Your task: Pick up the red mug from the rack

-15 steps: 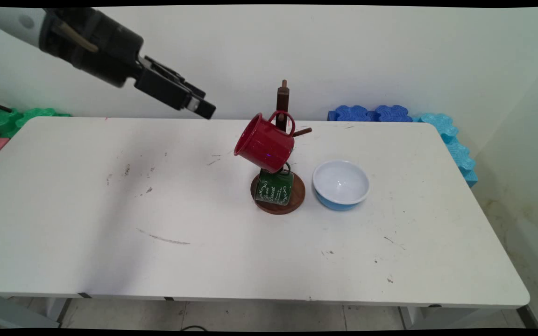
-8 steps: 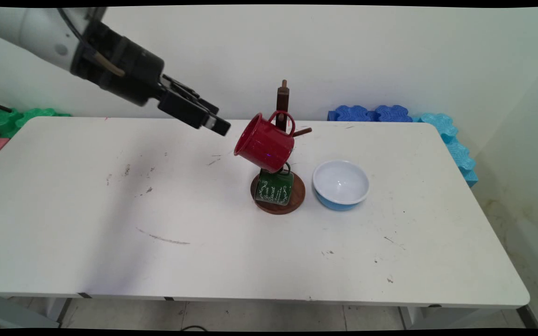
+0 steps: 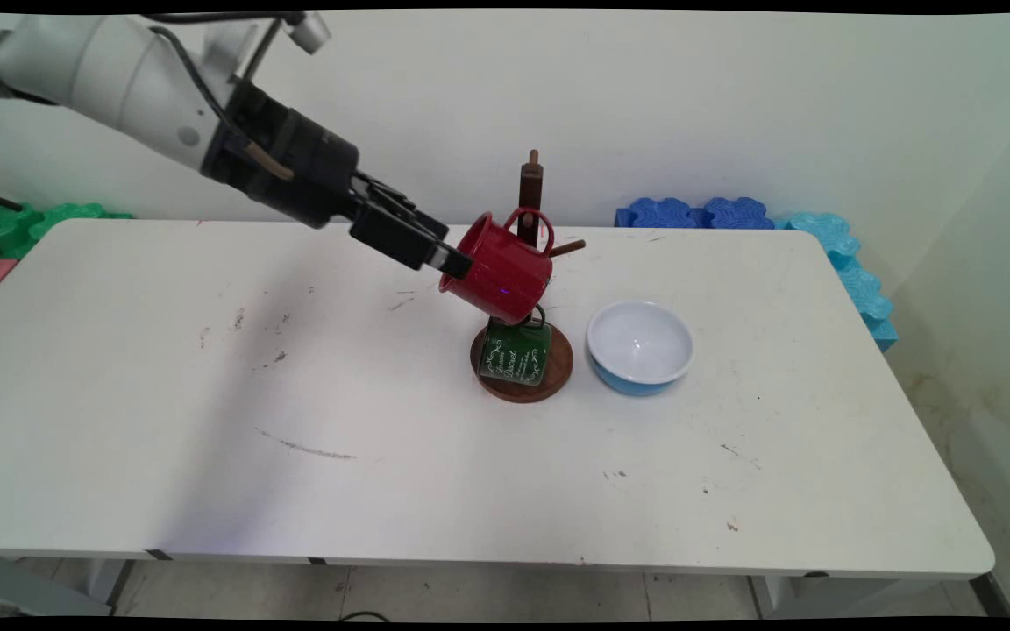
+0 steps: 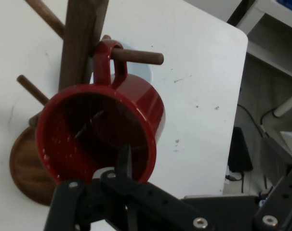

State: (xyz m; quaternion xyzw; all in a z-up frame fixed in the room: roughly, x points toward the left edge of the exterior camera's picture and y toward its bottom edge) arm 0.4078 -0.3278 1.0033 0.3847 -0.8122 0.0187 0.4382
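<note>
The red mug (image 3: 501, 272) hangs by its handle on an upper peg of the wooden mug tree (image 3: 529, 188), mouth tilted toward the tool (image 3: 457, 250). It is not gripped. The tool's jaws stand apart w/ nothing between them that I can confirm. The tip is right at the mug's rim, and I cannot tell if it touches. In the hand view the mug's opening fills the space just ahead of the tool.

A green mug (image 3: 515, 352) sits lower, beneath the red one, at the tree's round base. A blue bowl (image 3: 641, 346) stands on the worktop (image 3: 295, 394) beyond the tree, on the far side from the tool.

The arm is stretched low and slanted, wrist pitched down toward the mug.
</note>
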